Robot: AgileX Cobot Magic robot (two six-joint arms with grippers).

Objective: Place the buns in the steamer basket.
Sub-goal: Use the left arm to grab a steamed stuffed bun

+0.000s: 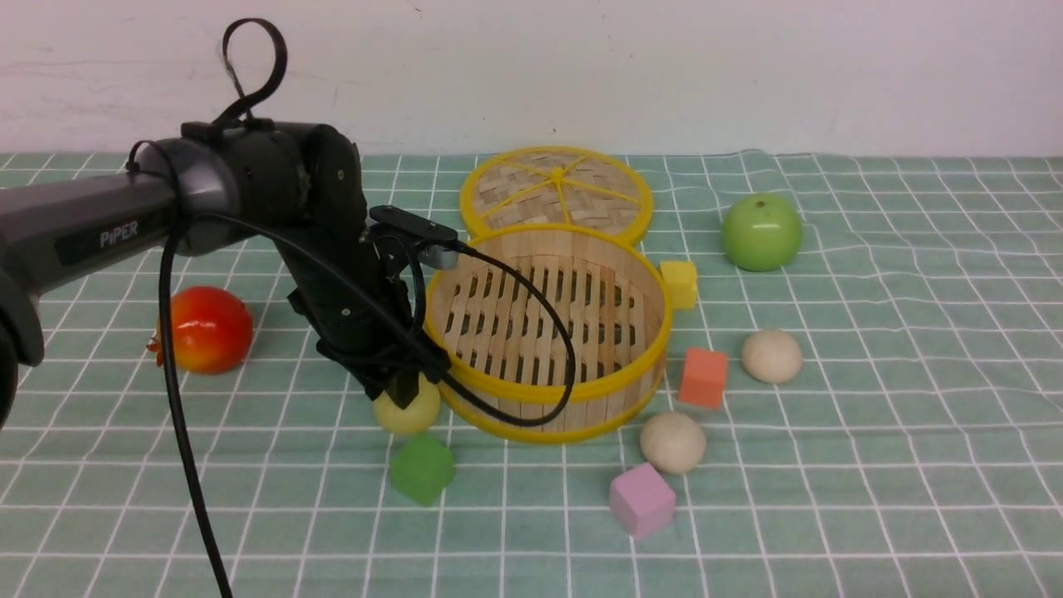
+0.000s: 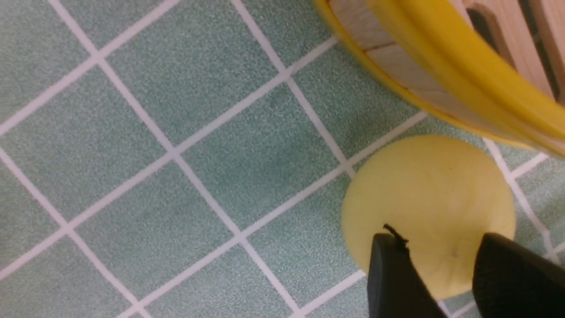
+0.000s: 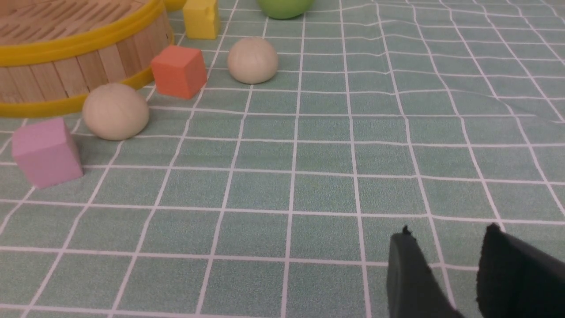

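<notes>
The left gripper (image 1: 404, 389) hangs tip-down over a pale yellow bun (image 1: 407, 413). This bun is a small, smooth, matte ball sitting on the green chequered cloth (image 1: 830, 515). It lies just beside the near-left outer wall of the round bamboo-slat steamer basket (image 1: 548, 397), which has yellow rims and nothing inside it. Two beige-cream buns lie on the cloth to the basket's right: one bun (image 1: 673, 442) near its front, the other bun (image 1: 771, 355) further right, past an orange cube (image 1: 702, 378).

The step in hand looks like the pick-up of the first bun. In the left wrist view the two black fingers (image 2: 393, 274) stand a little apart, with the bun's top showing in the gap. They appear to grip nothing, and whether they touch the bun cannot be told. The next move likely calls for lowering around the bun, closing, then lifting it clear of the rim without nudging the small green cube (image 1: 423, 469) just in front.

The right gripper (image 3: 448, 232) hovers low over the cloth, jaws narrowly parted and holding nothing.
</notes>
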